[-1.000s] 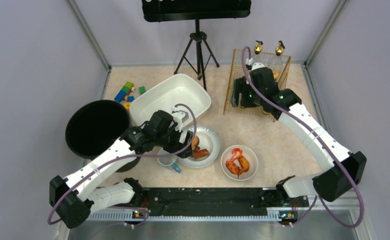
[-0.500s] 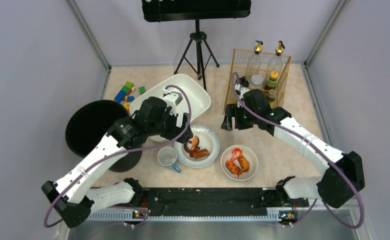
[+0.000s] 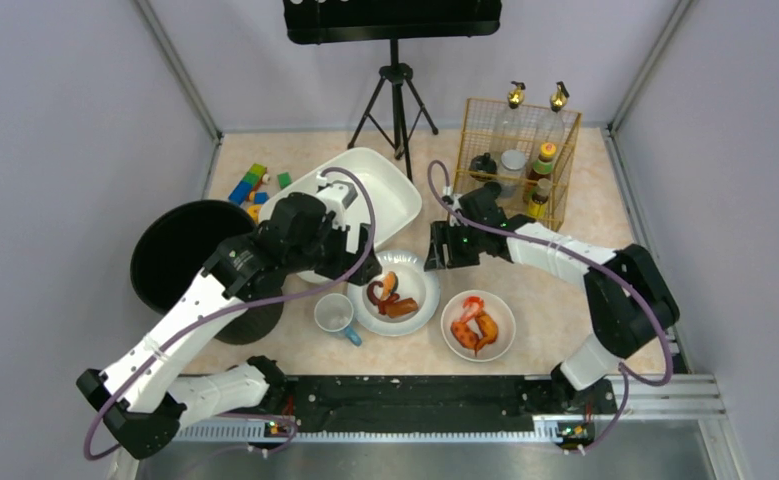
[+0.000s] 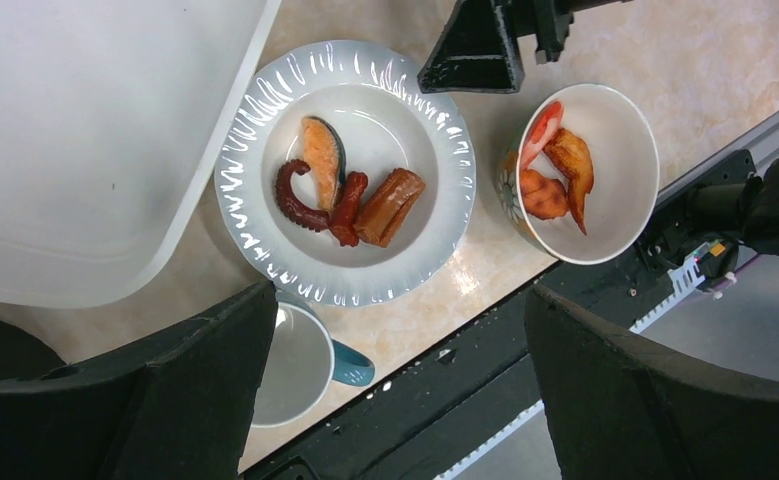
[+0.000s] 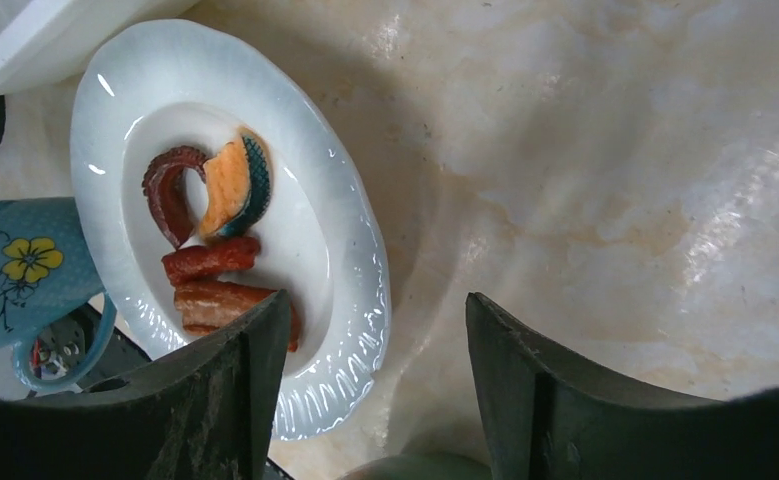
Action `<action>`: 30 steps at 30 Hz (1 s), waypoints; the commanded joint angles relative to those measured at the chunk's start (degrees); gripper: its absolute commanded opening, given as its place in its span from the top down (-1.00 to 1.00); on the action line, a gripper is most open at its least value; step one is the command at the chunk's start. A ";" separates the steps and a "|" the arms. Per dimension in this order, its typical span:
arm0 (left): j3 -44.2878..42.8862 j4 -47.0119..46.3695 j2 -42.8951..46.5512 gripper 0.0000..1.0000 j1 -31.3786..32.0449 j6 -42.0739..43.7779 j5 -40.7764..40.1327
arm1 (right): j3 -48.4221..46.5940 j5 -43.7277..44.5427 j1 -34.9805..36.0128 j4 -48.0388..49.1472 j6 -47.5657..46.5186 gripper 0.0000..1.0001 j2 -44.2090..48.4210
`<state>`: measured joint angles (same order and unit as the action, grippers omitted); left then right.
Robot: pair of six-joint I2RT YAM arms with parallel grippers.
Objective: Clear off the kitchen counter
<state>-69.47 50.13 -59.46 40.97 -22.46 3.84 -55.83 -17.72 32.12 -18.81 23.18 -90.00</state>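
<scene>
The clearing looks barely begun. The kitchen counter (image 3: 565, 270) spreads beneath both grippers and is still loaded. The left gripper (image 4: 400, 295) hovers with its jaws spread to the full and nothing between them. Straight under it sits the plate (image 4: 435, 130). The mug (image 4: 300, 365) is by its near jaw, the bowl (image 4: 625, 130) is off beyond the plate, and the white tub (image 4: 95, 130) is on the other side, showing nothing inside where it can be seen. The right gripper (image 5: 375, 300) hangs low just beside the plate's rim, with its jaws apart and holding nothing. Toy blocks (image 3: 250, 185) also remain out, beyond the tub from the left gripper.

The counter is glossy, marbled beige stone. The plate is glazed white with a fluted rim. It carries a salmon slice (image 4: 322, 160), a curled octopus tentacle (image 4: 290, 200) and a sausage (image 4: 348, 205), all probably hard replicas. The round bowl holds orange shrimp-like pieces (image 4: 555, 165). The mug is speckled blue with a painted yellow flower, and the tub is smooth plastic with rounded corners.
</scene>
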 commanded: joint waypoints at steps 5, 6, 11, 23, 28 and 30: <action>0.23 -0.70 2.61 -0.96 -0.01 -0.49 0.30 | 0.25 -4.89 1.14 6.34 0.44 -0.21 -6.01; 0.51 -0.77 2.76 -0.96 -0.01 -0.41 0.30 | 0.69 -5.59 1.26 6.80 0.43 -0.20 -6.21; 1.18 -0.98 2.53 -0.96 -0.01 -0.05 0.59 | 1.95 -8.57 1.66 8.73 0.81 -0.18 -7.54; 2.22 -1.32 3.03 -0.96 -0.01 -0.04 0.37 | 2.32 -10.49 3.19 11.31 1.66 0.07 -12.26; 2.56 -1.35 3.25 -0.96 -0.01 -0.12 0.19 | 2.60 -10.50 3.53 12.31 2.08 0.29 -13.84; 2.82 -1.40 3.46 -0.96 -0.01 -0.27 -0.07 | 2.78 -10.35 3.65 12.57 2.05 0.40 -14.34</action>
<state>-67.09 50.22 -57.47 40.97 -22.59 4.01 -53.98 -28.29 34.50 -7.92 25.21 -102.00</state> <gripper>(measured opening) 0.981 0.343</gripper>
